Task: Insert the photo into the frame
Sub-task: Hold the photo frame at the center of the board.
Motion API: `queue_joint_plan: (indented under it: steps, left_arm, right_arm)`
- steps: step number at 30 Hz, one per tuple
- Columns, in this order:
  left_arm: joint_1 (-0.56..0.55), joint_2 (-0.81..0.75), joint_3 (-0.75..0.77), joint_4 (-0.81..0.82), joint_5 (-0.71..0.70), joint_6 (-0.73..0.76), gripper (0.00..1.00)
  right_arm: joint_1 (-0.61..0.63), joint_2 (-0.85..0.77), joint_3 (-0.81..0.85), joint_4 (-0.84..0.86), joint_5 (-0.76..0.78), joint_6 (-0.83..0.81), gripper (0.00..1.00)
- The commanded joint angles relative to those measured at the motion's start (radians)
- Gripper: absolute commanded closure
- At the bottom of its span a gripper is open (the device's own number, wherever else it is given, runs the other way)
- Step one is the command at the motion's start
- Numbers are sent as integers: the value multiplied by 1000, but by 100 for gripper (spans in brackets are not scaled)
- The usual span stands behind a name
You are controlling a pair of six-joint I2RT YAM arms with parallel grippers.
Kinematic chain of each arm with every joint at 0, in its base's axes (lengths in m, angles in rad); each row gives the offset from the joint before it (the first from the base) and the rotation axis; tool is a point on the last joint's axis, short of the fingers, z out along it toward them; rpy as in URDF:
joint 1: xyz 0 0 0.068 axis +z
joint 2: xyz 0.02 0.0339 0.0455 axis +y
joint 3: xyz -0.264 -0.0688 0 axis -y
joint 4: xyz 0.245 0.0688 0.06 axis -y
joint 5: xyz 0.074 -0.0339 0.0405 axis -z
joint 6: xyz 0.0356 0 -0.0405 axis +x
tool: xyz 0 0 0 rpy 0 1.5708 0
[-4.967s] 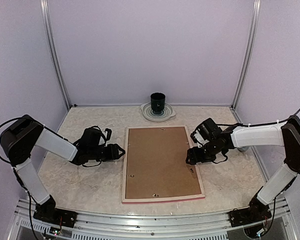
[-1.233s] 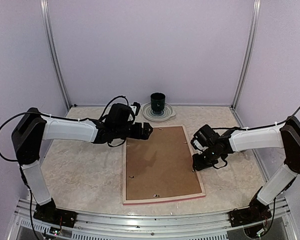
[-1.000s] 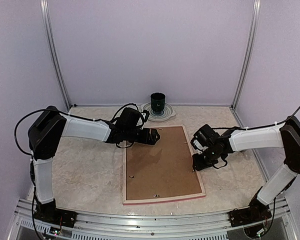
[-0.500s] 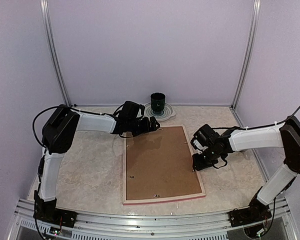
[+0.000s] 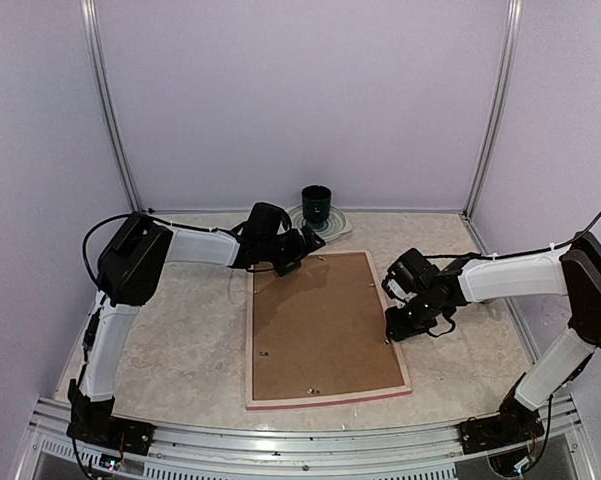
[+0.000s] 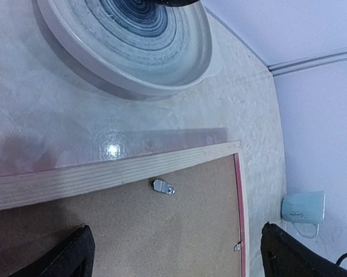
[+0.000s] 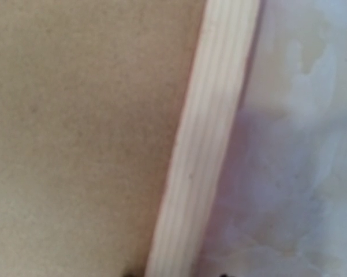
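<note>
Two grippers: you had both at the frame (image 5: 250, 340); it lay face down mid-table, brown backing board (image 5: 320, 325) up
Left gripper (image 5: 312, 243): released, jaws spread wide; over the frame's 11 o'clock corner
Right gripper (image 5: 392, 328): at the frame's 3 o'clock rim; dark fingertips either side of the pale wood; clenched or not, you could not tell
Plate (image 5: 338, 230): at 12 o'clock, just beyond the frame; dark cup (image 5: 316, 203) on it
Light blue mug (image 6: 303, 208): around the frame's 2 o'clock, apart from it
</note>
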Motion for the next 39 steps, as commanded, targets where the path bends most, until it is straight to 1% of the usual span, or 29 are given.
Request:
queue_joint_plan:
  steps: [1,9,24,31,39]
  left_arm:
    - [21,54,-30,43,17,-148,1]
    - [33,73,-50,87,-11,-203,1]
    - [48,61,-69,76,-99,-232,1]
    - [49,66,-66,72,-106,-236,1]
    - [49,69,-58,62,-113,-235,1]
  right_arm:
    - [15,2,7,-27,4,7,65]
    - [31,-1,0,-48,21,13,66]
    - [33,-33,-36,-74,46,21,68]
    - [39,-31,-27,-76,23,-17,68]
    - [41,-30,-2,-142,34,-68,68]
